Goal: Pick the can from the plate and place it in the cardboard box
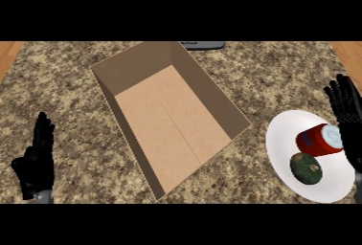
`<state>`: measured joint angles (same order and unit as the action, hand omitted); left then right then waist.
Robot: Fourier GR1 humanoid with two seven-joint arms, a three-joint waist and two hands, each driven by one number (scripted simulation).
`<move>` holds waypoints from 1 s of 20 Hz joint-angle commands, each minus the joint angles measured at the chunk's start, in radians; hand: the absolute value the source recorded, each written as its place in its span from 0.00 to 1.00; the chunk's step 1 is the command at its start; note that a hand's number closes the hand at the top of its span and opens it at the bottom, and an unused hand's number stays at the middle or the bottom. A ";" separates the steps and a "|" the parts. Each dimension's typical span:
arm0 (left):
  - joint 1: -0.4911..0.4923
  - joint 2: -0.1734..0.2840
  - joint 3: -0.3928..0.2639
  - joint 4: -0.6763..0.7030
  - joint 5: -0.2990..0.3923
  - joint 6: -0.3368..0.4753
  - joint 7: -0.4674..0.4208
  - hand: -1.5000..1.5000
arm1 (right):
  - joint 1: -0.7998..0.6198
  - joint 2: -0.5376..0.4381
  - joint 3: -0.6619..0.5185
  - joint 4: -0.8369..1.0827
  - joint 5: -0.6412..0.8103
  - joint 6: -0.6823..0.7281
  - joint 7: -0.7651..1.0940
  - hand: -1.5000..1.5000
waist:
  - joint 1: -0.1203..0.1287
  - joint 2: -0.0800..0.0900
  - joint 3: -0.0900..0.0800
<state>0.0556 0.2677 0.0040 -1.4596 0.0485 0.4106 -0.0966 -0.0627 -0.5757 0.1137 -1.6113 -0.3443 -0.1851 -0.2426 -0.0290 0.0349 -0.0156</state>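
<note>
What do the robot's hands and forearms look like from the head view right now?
Both the left hand and right hand are black, with slender segmented fingers. A short grey piece of forearm shows below the left one; no cables or markings are visible.

Browns, white and one spot of red on speckled stone

The tabletop (283, 72) is mottled brown, tan and grey granite, edged by warm orange wood at both sides. The cardboard box (170, 119) is plain tan, its floor lighter than its shadowed walls. The plate (286, 158) is white; on it, the can (320, 140) is red with a pale lid (bluish-white), beside a dark green, speckled avocado (306, 168). Both hands are black: left hand (35, 165), right hand (346, 103).
</note>
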 commanded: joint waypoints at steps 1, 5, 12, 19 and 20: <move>-0.066 -0.013 -0.044 0.052 -0.048 -0.007 0.042 0.50 | 0.003 0.026 -0.059 0.055 0.007 -0.018 -0.016 0.00 | 0.022 -0.033 0.016; -0.071 0.084 -0.095 -0.009 -0.065 -0.122 0.084 0.50 | -0.185 0.028 -0.245 0.176 -0.073 -0.119 -0.017 0.00 | 0.039 -0.030 0.018; -0.049 0.092 -0.126 -0.035 -0.058 -0.170 0.132 0.50 | -0.095 0.117 -0.331 0.326 0.067 -0.509 0.024 0.00 | 0.033 -0.033 0.018; -0.028 0.110 -0.103 -0.102 -0.044 -0.225 0.173 0.50 | 0.037 -0.114 -0.224 0.254 0.216 -0.356 0.201 0.00 | 0.033 -0.037 0.014; -0.071 0.093 -0.102 -0.039 -0.057 -0.209 0.163 0.50 | 0.056 -0.157 -0.202 0.283 0.252 -0.332 0.219 0.00 | 0.024 -0.033 0.013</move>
<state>0.0081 0.3590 -0.1029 -1.5132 -0.0105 0.2129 0.0566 -0.0525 -0.6124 -0.1464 -1.3497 -0.1776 -0.5660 -0.1286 -0.0030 0.0009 -0.0013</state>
